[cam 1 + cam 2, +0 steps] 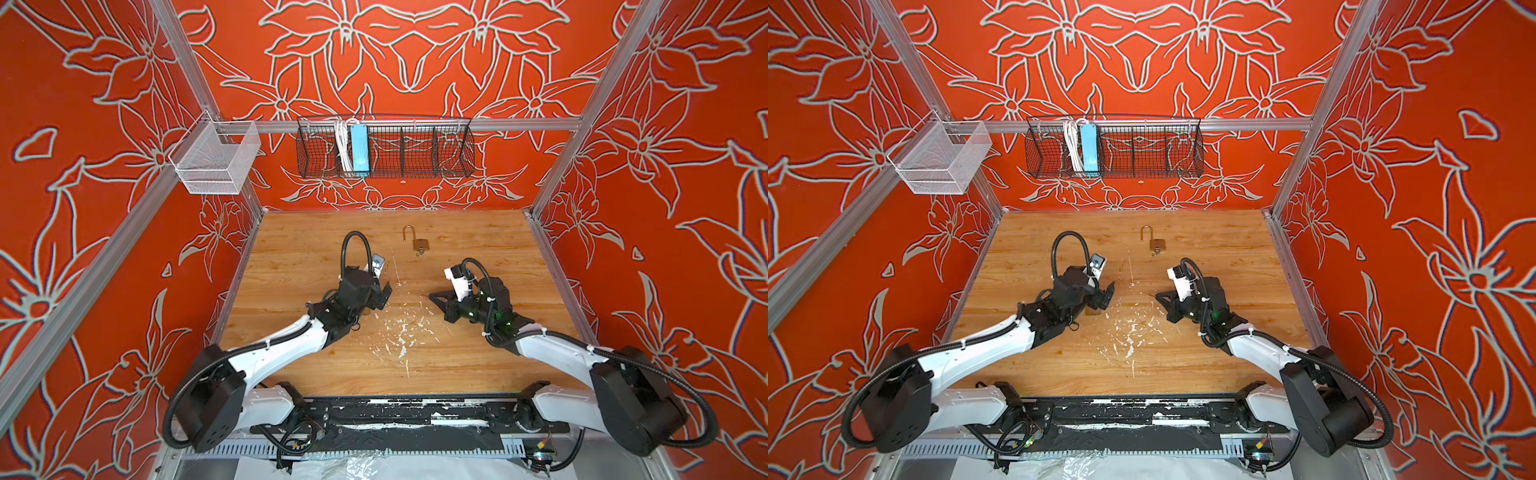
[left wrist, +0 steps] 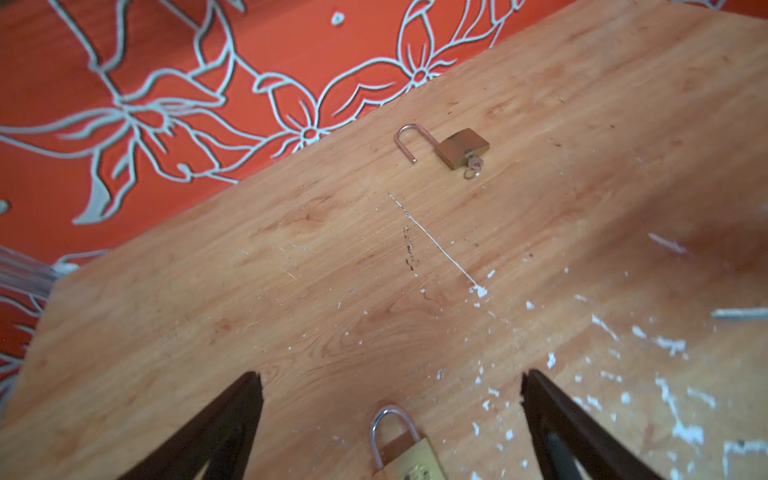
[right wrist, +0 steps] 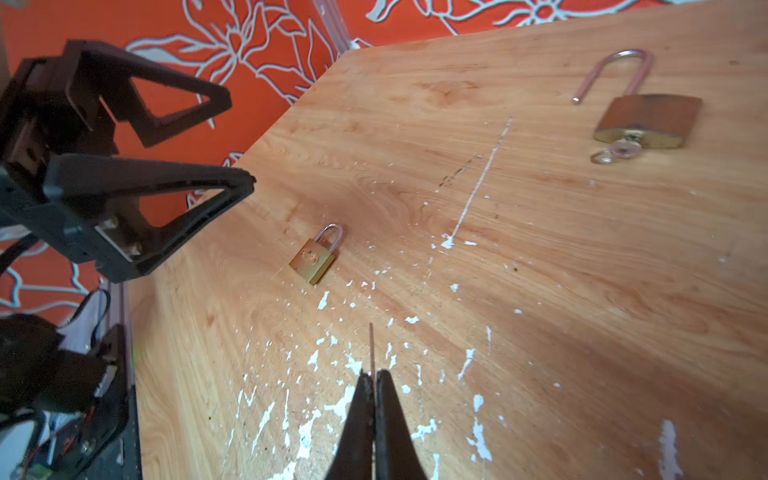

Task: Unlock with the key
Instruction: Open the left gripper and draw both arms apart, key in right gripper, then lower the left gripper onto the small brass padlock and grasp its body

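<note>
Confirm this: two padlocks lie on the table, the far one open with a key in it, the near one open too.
Wrong on the near padlock: the right wrist view shows its shackle closed. The far padlock is open with a key in it.

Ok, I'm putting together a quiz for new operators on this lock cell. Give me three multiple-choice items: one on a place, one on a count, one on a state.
1. Where does the shut padlock lie?
A in the wire basket
B on the table, near the left gripper
C hooked through the other padlock

2. How many padlocks are on the table?
A one
B two
C three

3. The far padlock is:
A shut, no key
B shut, key in
C shackle open, key in

Answers:
1. B: it lies flat on the wood in both wrist views.
2. B: only those two show.
3. C: one shackle end is free, and a key sits in the body.
</note>
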Controlling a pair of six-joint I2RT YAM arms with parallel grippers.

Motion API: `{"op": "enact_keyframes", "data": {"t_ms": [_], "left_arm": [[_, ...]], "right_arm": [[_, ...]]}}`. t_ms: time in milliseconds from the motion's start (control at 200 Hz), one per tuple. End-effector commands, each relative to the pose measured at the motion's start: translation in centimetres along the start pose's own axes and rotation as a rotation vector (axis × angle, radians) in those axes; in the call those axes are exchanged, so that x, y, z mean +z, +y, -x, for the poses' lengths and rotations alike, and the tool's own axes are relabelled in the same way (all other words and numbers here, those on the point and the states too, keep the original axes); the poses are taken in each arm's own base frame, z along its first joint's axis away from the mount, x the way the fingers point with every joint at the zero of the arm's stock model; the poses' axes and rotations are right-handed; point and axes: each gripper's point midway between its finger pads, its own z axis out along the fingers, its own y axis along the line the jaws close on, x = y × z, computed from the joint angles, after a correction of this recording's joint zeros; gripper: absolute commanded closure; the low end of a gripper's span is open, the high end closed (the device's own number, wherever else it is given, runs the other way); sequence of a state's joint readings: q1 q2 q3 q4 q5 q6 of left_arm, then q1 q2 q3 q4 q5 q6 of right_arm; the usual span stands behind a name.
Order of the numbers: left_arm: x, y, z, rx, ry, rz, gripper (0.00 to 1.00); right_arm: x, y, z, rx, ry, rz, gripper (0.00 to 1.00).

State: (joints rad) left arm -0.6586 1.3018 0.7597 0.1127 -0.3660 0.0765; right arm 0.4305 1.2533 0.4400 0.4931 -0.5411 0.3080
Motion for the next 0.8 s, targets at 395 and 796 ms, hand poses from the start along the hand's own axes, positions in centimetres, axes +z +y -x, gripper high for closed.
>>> {"op": "enact_keyframes", "data": {"t_ms": [395, 796], "left_arm": [[4.6, 2.9, -9.8, -0.398, 0.606, 0.244, 0.03], [5.1, 1.6, -12.3, -0.634, 0.733, 0.086, 0.11]], "right_arm": [[-2.0, 1.4, 1.7, -0.013, -0.071, 0.031, 1.0], [-1.2, 0.9, 1.0, -0.007, -0.03, 0.025, 1.0]]}}
